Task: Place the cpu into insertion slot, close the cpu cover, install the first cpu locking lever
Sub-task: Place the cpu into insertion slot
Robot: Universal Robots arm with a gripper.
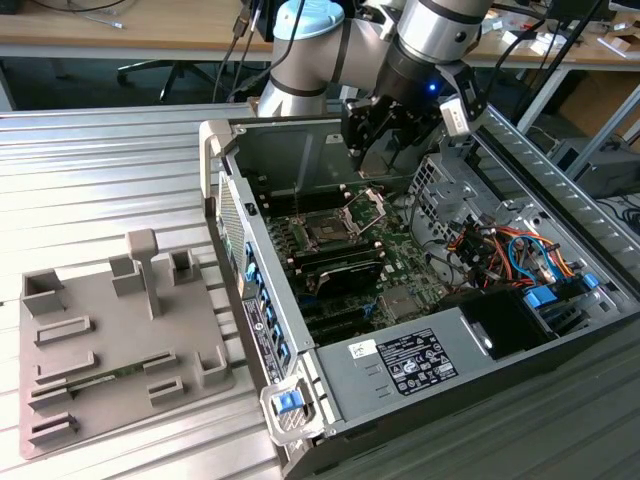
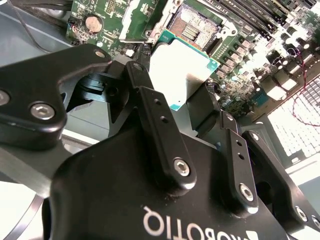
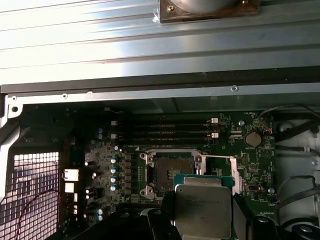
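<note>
- Gripper (image 2: 177, 85) is clamped on the cpu (image 2: 182, 62).
- Cpu hangs above the motherboard (image 3: 235, 135), near the uncovered slot (image 3: 170, 172).
- Cover (image 1: 367, 208) seems raised.

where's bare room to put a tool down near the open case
Bare ribbed table beyond the grey fixture tray, on the exterior view's left of the case. Crowded inside: gripper holding the cpu near the insertion slot, cables.

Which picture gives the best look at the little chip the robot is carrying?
The first wrist view: the cpu faces the camera, its metal top evenly lit. The second wrist view shows it washed white by glare, in the gripper. In the exterior view it cannot be made out.
</note>
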